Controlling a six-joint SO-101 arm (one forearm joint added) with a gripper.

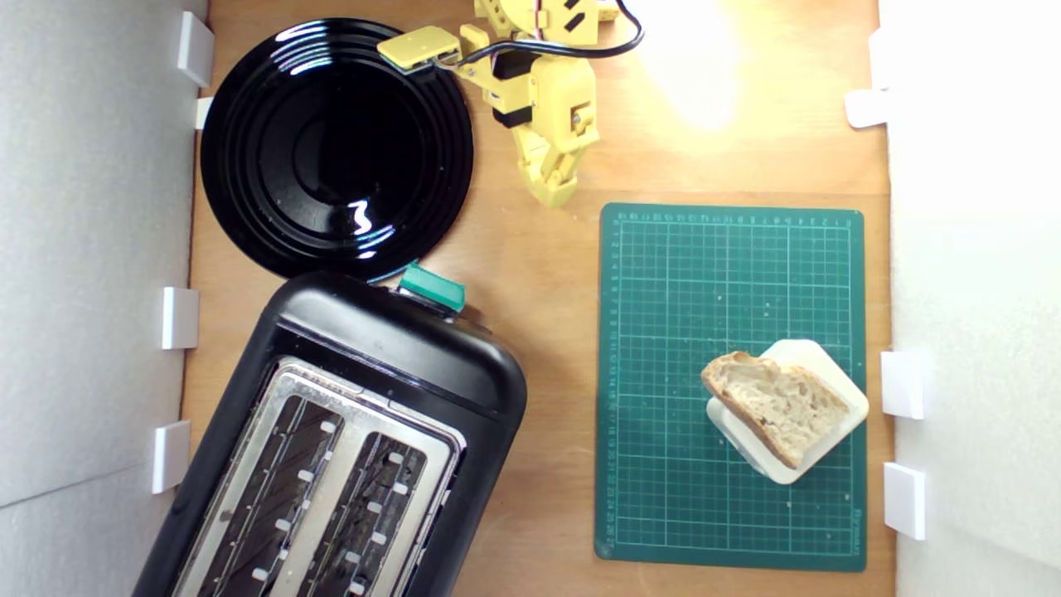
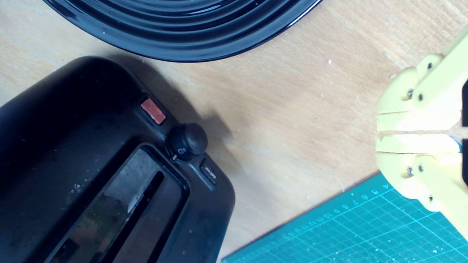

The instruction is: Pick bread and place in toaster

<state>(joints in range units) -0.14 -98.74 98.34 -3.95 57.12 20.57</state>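
In the exterior view, the toaster [image 1: 331, 448] sits at the lower left, its 2 slots empty, with the black plate [image 1: 331, 149] above it. The yellow tool [image 1: 554, 186], jaws pressed together and holding nothing, hangs over bare table [image 1: 539, 332]. Far right, the bread [image 1: 775, 405] lies on a cream block [image 1: 837, 390] on the green mat [image 1: 663, 332]. It looks light, stiff-crusted, with a soft, crumbly middle; pinching across the overhanging crust edge seems safest.

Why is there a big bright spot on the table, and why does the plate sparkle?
Exterior view: lamp glare washes out the wooden table near the top edge, and the black plate mirrors it as white glints. Wrist view: the toaster looks hard and casts a dark shadow.
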